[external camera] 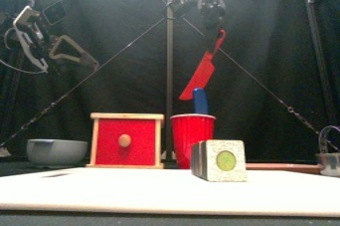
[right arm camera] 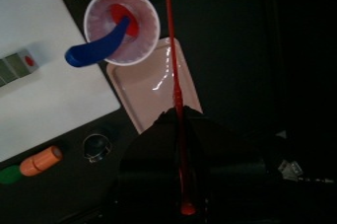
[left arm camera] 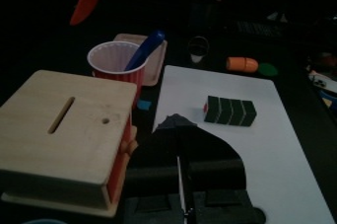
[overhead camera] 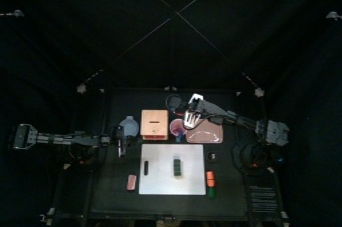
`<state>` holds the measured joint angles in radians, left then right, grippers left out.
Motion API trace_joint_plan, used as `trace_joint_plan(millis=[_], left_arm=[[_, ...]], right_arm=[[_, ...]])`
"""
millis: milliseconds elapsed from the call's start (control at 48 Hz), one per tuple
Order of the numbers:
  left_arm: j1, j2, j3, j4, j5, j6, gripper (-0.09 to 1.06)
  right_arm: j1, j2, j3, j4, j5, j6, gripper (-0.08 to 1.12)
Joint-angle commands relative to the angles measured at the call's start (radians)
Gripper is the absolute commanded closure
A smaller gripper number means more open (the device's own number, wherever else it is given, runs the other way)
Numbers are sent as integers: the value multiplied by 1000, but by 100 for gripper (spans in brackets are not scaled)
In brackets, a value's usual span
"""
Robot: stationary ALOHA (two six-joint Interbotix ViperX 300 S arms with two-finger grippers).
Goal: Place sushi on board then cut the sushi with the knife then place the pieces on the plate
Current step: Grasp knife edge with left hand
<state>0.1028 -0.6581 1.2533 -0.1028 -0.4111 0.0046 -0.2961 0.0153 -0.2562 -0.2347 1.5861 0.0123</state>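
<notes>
Both arms are black and built of slim jointed segments. The left arm [overhead camera: 60,139] and the right arm [overhead camera: 247,123] each carry a pale grey block near the base. The right claw [overhead camera: 194,109] has a white cross-plate above 2 jaws that are black inside. The left claw [left arm camera: 175,124] looks equally dark, perhaps matte, and its 2 jaws taper to a blunt point.

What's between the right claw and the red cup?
The red knife, hanging from the right claw down toward the red cup; the front view shows it.
</notes>
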Motion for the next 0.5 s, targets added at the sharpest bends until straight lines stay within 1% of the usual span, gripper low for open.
trace_joint_plan(millis=[21,146,271,417,500], left_arm=[[3,-12,-41,5,-5,3,99],[3,-41,-51,14,-9,3,99],[3,-75,-57,15,-14,3,99],[3,-101,-60,15,-15,3,99],[3,-106,-69,17,-15,3,99]], right_arm=[[41,-106,28,-31,-12,23,78],[106,-178,92,-81,-54,87,78],[175,-272,189,-123,-161,184,78],[253,-391,342,-123,-319,307,78],[282,-445,426,-129,-396,370,78]])
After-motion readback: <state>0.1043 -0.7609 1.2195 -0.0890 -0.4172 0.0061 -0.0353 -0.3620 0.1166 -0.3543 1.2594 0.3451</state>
